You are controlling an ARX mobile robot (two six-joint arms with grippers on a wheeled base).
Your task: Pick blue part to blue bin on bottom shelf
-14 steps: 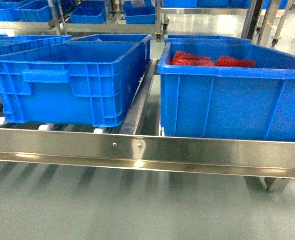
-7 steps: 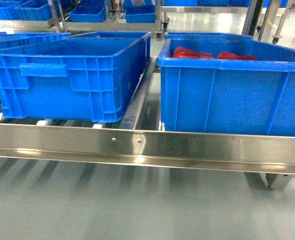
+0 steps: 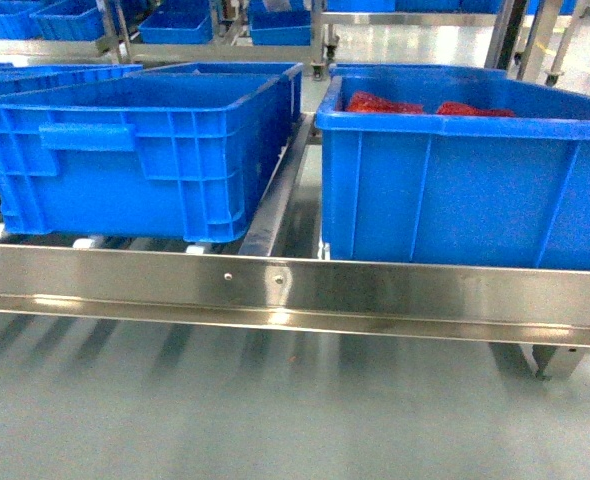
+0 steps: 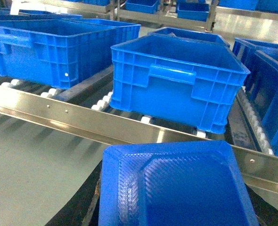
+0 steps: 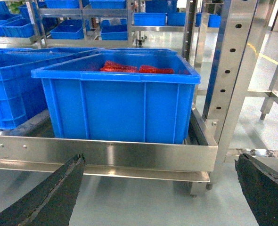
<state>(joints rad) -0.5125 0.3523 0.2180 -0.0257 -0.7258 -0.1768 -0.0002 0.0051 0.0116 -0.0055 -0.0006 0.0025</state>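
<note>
The blue moulded-plastic tray part (image 4: 174,188) fills the near foreground of the left wrist view, so close under that camera that it appears carried by the left gripper, though its fingers are hidden and I cannot tell its grip. The part looks light, stiff and smooth, thin-walled with a raised rim; the rim edge is the natural hold, and the glossy surface could slip.

The right gripper (image 5: 162,188) hangs wide apart, holding nothing.

Ahead, the brushed-steel bottom shelf (image 3: 295,290) carries an empty blue plastic bin (image 4: 176,84) on white rollers (image 4: 101,101). To its right stands a blue bin holding red parts (image 3: 425,105). The front rail and bin wall must be cleared.
</note>
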